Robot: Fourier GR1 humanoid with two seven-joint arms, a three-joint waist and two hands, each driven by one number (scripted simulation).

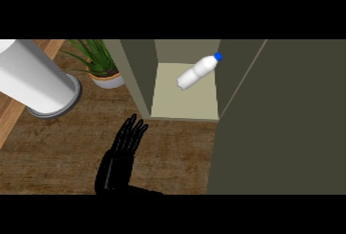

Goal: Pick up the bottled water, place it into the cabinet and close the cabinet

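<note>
cabinet (138,68) open, its door (283,128) swung out wide on the cabinet's right and filling that whole side. potted plant (100,59) just left of the cabinet. further left of it, a big white cylinder (34,77) with a grey rim, standing upright. brown counter (61,141) runs in front of the cabinet. nothing sits between hand and opening.

left hand (125,141) rests in front of the cabinet's left wall, fingers (132,128) straight, close together and pointing at the cabinet. holds nothing; whether it touches the counter, cannot tell.

bottle (196,73) inside the cabinet, tilted, blue cap (218,56) toward the back right.
</note>
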